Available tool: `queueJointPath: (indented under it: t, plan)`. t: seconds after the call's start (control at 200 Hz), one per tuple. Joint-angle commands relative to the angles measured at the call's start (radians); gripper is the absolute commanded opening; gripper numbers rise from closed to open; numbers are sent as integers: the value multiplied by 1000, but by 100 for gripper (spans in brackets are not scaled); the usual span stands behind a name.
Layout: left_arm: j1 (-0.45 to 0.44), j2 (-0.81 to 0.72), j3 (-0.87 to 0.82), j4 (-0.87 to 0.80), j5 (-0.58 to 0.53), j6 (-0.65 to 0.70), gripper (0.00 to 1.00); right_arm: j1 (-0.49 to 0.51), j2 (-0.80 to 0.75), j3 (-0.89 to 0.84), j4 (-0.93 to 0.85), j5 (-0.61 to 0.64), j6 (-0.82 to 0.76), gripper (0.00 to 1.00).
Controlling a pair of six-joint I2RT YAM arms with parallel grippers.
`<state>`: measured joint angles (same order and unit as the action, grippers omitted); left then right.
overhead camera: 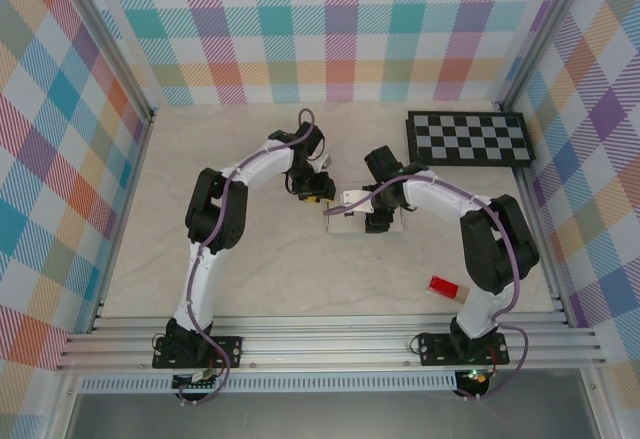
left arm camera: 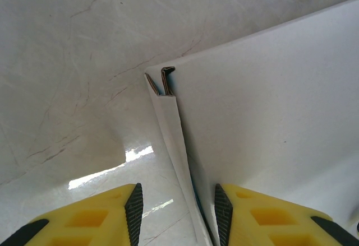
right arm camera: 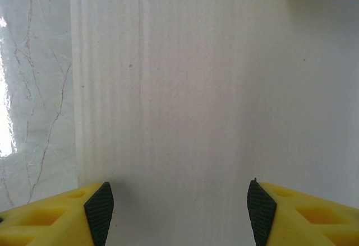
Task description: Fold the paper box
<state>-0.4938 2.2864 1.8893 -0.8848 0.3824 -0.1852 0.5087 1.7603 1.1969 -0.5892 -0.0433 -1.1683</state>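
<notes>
Paper box lies flat on the worktop, white face up, under both hands. Left hand is spread, with a thin raised side flap between its pads and a teal sliver at the fold. Right hand is spread wide, directly above the plain white panel.

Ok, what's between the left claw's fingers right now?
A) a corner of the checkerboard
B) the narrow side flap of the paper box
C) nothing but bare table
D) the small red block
B: in the left wrist view, the narrow side flap of the paper box runs down between the open fingers of the left claw.
</notes>
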Motion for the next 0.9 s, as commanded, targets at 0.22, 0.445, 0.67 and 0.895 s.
queueJointPath:
  t: [0.22, 0.445, 0.67, 0.895]
  plan:
    - [5, 27, 23, -34, -6, 15, 42, 5, 36, -9, -58, -111, -4, 69]
    - [4, 30, 29, -37, -5, 15, 42, 14, 57, 26, -112, -155, 17, 69]
    - [3, 30, 29, -39, -3, 13, 42, 16, 71, 6, -80, -102, 12, 70]
    - [0, 36, 37, -46, -2, 15, 41, 34, 88, -24, -10, -17, 10, 69]
